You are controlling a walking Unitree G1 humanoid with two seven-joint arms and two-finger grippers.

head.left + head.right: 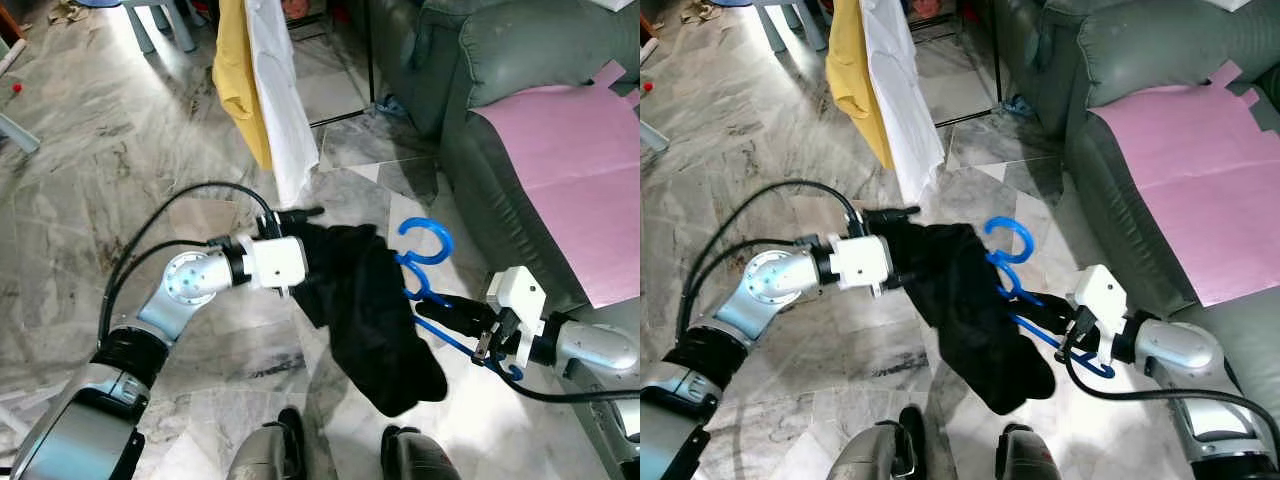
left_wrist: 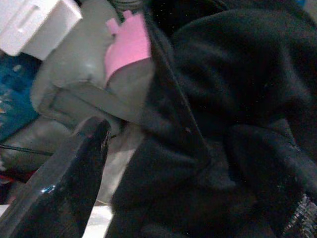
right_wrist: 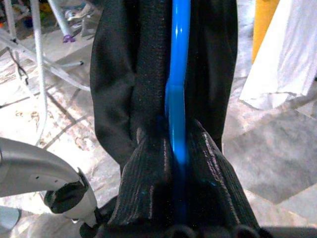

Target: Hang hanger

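Floor: grey-veined marble tile [image 1: 90,130] under me, my two feet at the near edge of the eye views.
Right tool [image 1: 450,315]: mine, low on my right, clenched on the hanger's lower bar; in the right wrist view both ribbed fingers [image 3: 205,193] press against the blue bar from either side.
Hanger [image 1: 425,262]: blue plastic, held out in front of me above the floor, hook uppermost and curling toward the sofa side, tilted rather than level.
Garment [image 1: 375,325]: black cloth draped over the hanger, sagging in a bunch toward my feet.
Left tool [image 1: 300,235]: mine, reaching in from my left, its tip buried in the garment's upper edge; one finger [image 2: 54,191] stands free of the cloth in the left wrist view, so I cannot tell whether it grips.
Sofa [image 1: 500,60]: grey-green, on my right, with a pink sheet [image 1: 575,165] laid on its seat.
Farther off: a yellow cloth [image 1: 240,80] and a white cloth [image 1: 280,90] hang side by side, touching, beyond the left tool.
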